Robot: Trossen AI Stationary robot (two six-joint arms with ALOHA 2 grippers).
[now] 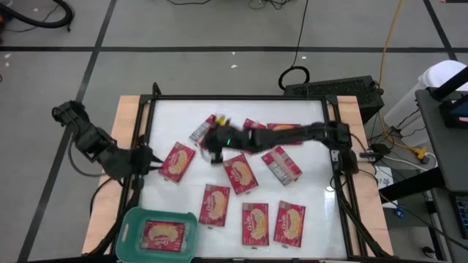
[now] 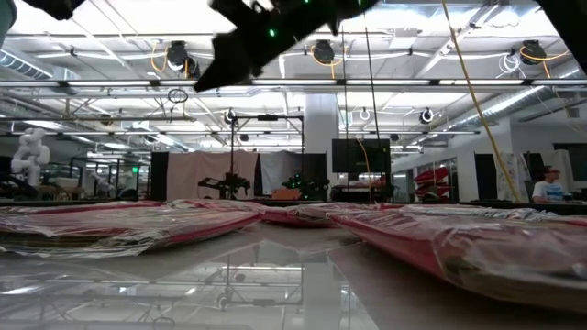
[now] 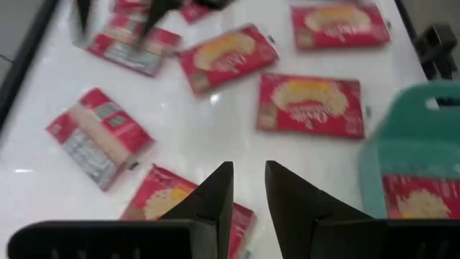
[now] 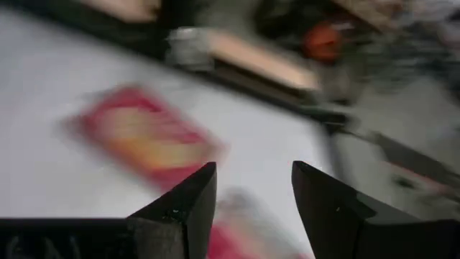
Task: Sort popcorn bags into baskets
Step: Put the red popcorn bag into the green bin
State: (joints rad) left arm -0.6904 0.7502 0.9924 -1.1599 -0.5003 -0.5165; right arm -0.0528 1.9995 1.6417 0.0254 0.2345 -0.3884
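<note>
Your teal basket (image 1: 130,228) holds one popcorn bag (image 1: 162,234) (picture up); other bags (image 1: 253,223) lie on the table (image 1: 314,190) beside it; left gripper (image 1: 150,162) empty, slightly parted; right gripper (image 1: 213,146) empty, parted.

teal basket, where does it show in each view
High view: teal basket at the bottom left corner of the table, one popcorn bag inside.
Low view: a bit of the rim at the top left corner.
Left wrist view: at the right edge, bag in it.
Right wrist view: not visible.
Shared landmark: the bag lying in the basket.
</note>
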